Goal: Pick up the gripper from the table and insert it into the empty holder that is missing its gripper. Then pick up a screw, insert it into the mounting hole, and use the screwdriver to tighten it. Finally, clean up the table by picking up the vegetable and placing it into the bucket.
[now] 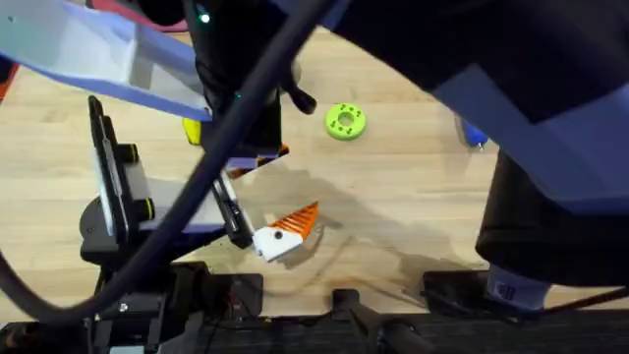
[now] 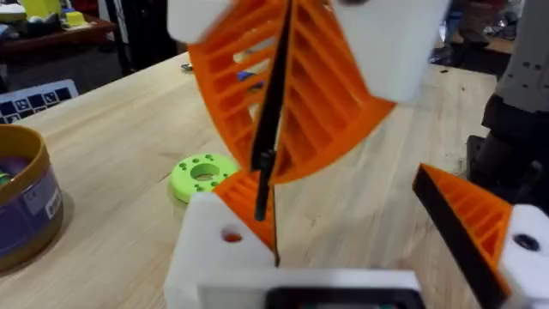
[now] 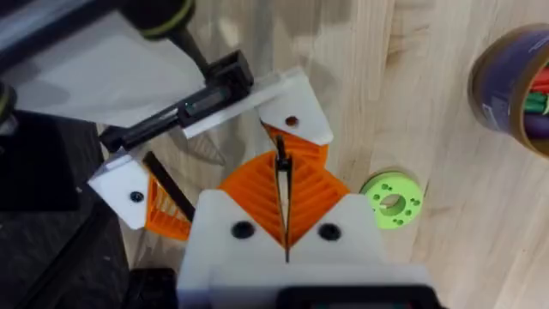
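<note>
Closest in, the left arm's fingers [image 2: 467, 219] are spread wide. 1 has its orange ribbed tip. The other is just the white block [image 2: 214, 249], with a small dark hole and no tip of its own.

Right above that block, the right arm's fingers [image 3: 317, 193] are pressed together. They seem to be pinching the orange wedge [image 2: 243, 193] between them. The wedge sits at the top of the white block, touching it or nearly so. I cannot tell if it is all the way in.

The wedge looks light and soft, made of plastic with thin ribs. It can bend, and it is small and smooth, so it could slip or turn. Holding it by its 2 flat sides, as now, looks best. It likely needs to go in straight, or it may jam.

A bit farther on the worktop [image 1: 413, 216] lies a flat green ring [image 1: 345, 121], close by but not in the way. The yellow toy vegetable [image 1: 194, 130] peeks out from behind a dark arm. The blue screwdriver [image 1: 474, 136] lies off to the right, partly hidden. The brown cup [image 2: 26, 197] stands well apart past the ring, with some colored things inside.

The 2 arms are crowded together over the wedge, so bumping looks like the main worry.
</note>
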